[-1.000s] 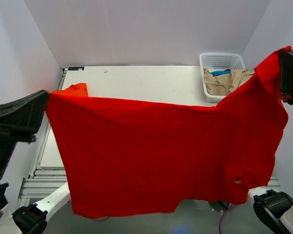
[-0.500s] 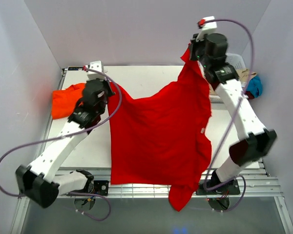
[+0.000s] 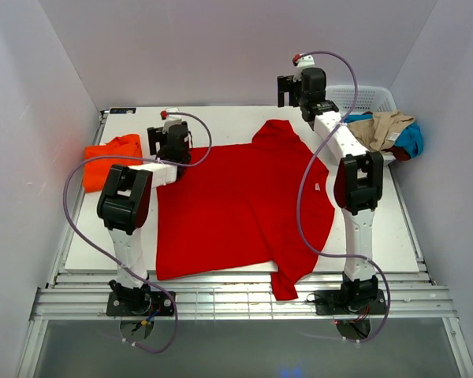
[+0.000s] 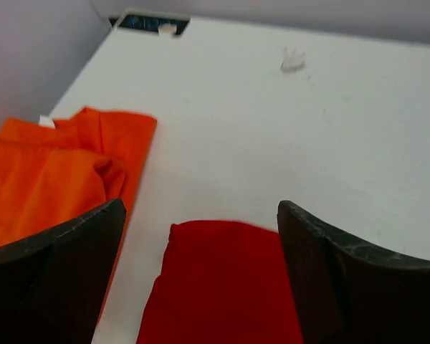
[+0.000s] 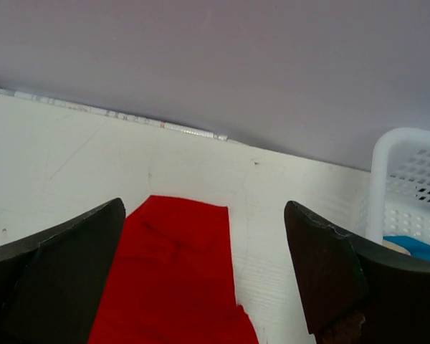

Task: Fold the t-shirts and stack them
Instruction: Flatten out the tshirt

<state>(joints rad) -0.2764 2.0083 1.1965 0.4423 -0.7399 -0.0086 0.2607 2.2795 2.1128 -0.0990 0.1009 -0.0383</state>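
The left fingers (image 4: 54, 276) are spread wide and grip nothing. A far corner of the red t-shirt (image 4: 222, 279) lies flat on the white tabletop (image 4: 272, 129) in the gap between them, clear of both. Out past the left-hand finger in that view sits the folded orange t-shirt (image 4: 50, 179), just beside the red corner. Whether the two cloths touch I cannot tell.

The right fingers (image 5: 337, 279) are spread wide too, holding nothing. Another far corner of the red t-shirt (image 5: 179, 272) lies on the tabletop between them, nearer the left-hand finger. Beyond the right-hand finger stands the white basket (image 5: 408, 186), with a bit of blue cloth (image 5: 416, 247) showing inside.

From above, the red t-shirt (image 3: 236, 205) lies spread open on the tabletop (image 3: 221, 118), reaching from both sets of fingers back toward the arm bases. One piece of it hangs over the near edge. The orange t-shirt (image 3: 110, 157) lies to the outer side of the left fingers (image 3: 173, 142). The white basket (image 3: 363, 98) stands close to the outer side of the right fingers (image 3: 299, 87), with a tan garment (image 3: 382, 130) spilling over its rim.
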